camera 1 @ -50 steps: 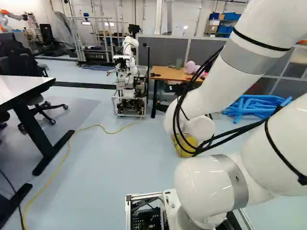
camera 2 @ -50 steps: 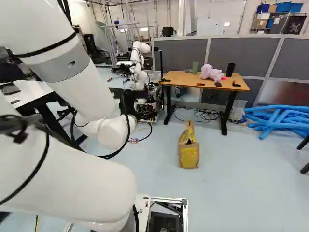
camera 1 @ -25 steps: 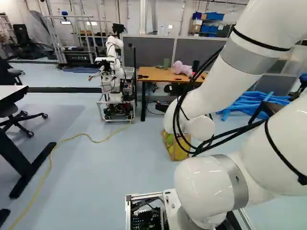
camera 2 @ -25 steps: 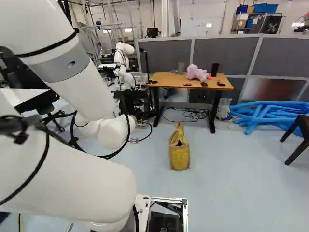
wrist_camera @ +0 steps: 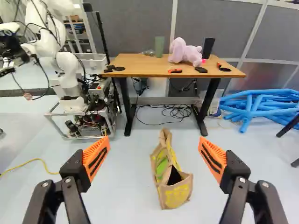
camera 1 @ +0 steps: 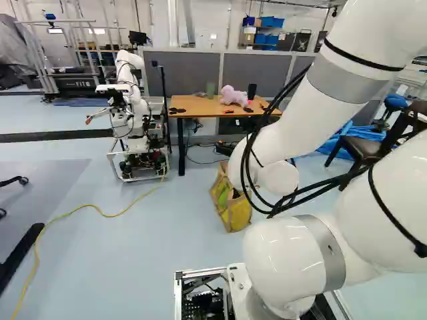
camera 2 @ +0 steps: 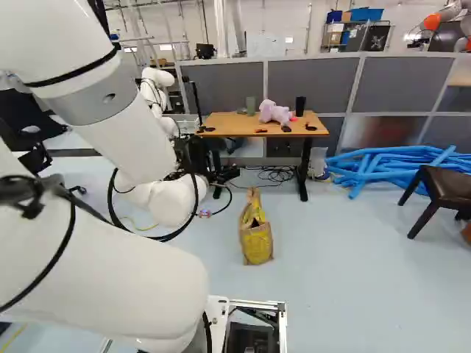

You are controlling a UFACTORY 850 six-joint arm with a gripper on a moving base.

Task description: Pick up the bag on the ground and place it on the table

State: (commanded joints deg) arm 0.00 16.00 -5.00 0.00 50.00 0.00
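Note:
The gripper (wrist_camera: 154, 142) stands open in the wrist view, with nothing between its orange pads; in the base views the arm hides its fingers. Ahead of it, roughly midway between the two finger lines, a brown and yellow paper bag (wrist_camera: 175, 196) stands on the floor, its top gaping. The same bag (camera 2: 256, 244) is right of my arm in the right base view, and partly behind the arm in the left base view. Beyond the bag is a wooden table (wrist_camera: 133, 67) with black legs, holding a pink plush toy (wrist_camera: 186, 52), a dark cylinder and small items.
Another robot (camera 1: 137, 107) on a wheeled frame stands beside the table. Black cables (wrist_camera: 175, 112) lie under the table. Blue tubes (camera 2: 383, 165) are heaped right of it, with a dark chair (camera 2: 445, 191) nearer. A yellow cable (camera 1: 87, 207) crosses the floor; grey partitions stand behind.
The base has turned to the right: the whole scene has slid left in both base views, and the chair has come into sight. The arm has kept its pose.

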